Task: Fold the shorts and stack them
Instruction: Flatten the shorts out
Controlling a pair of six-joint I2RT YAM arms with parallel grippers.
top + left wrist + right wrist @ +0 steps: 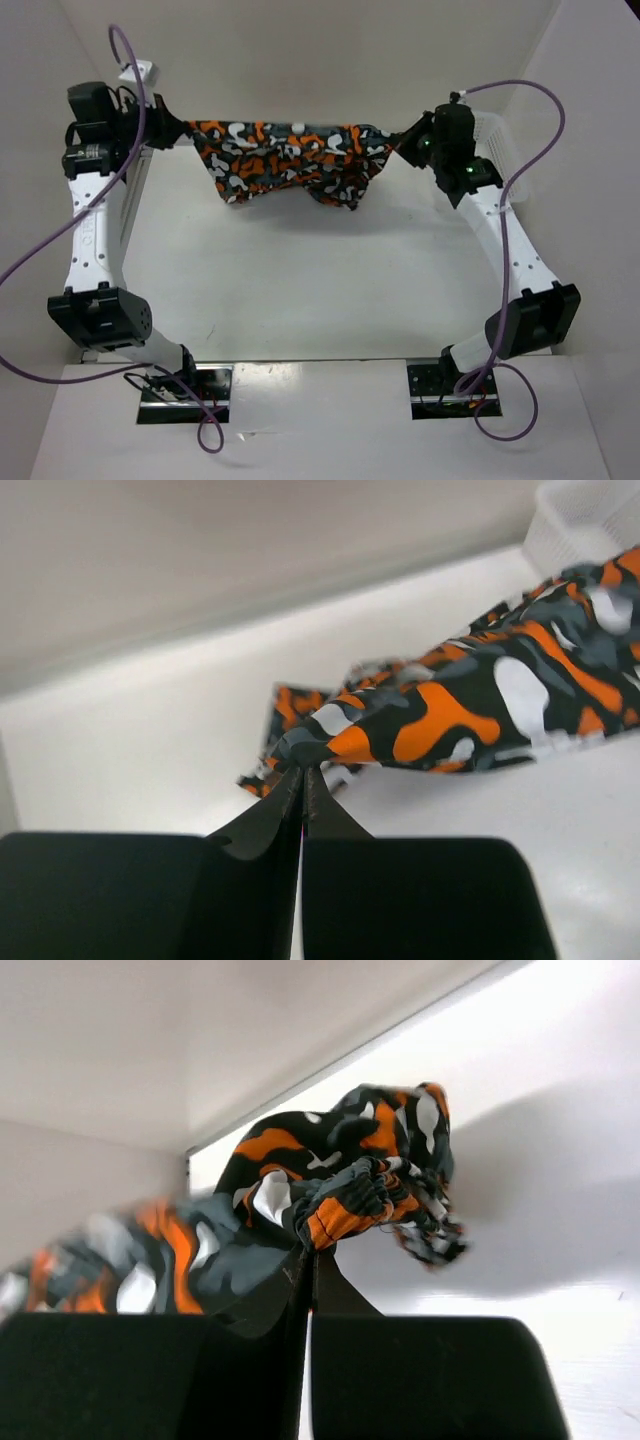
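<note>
Shorts (285,160) hang stretched between both arms over the counter (300,290).
Top view: the left jaws and right jaws each pinch one end, and the fabric sags between them at the far side. Left wrist view: the left jaws are closed tight on a corner of the print, with a white basket (585,520) beyond. Right wrist view: the right jaws are clamped on a bunched edge.

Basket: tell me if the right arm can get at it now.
Likely yes: the basket stands close beside that arm, but the right pincer is shut on the shorts, so it must let go first.
</note>
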